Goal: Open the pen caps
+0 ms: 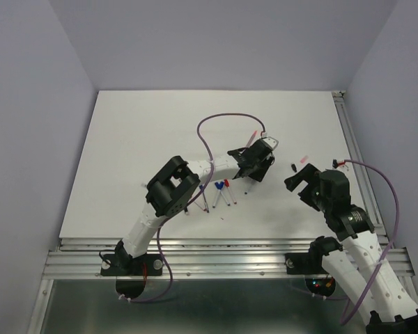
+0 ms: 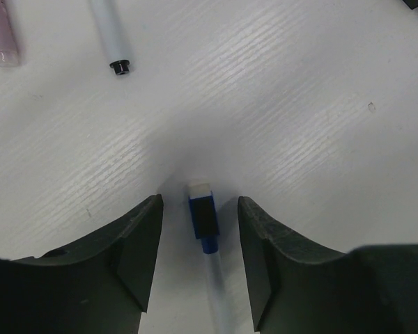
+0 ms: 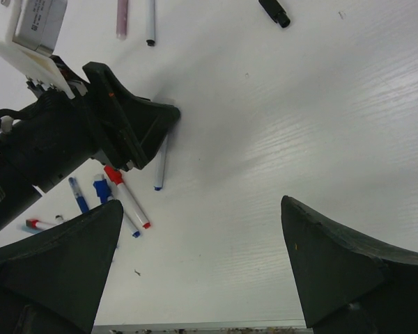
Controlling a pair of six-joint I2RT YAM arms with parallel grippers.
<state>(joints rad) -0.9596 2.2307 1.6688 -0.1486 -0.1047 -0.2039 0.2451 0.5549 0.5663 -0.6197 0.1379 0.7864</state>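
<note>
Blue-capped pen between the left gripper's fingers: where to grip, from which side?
Probably the blue cap, from above at a slant. It lies flat on the table, lengthwise between the left gripper's open fingers, so they would close on the cap's long sides. The cap is thicker than the white barrel, giving more to pinch.

Between my left fingers (image 2: pixel 136 257), the pen barrel (image 2: pixel 219 299) below the blue cap (image 2: pixel 203 217) leaves the wrist view's lower edge, end unseen.
</note>
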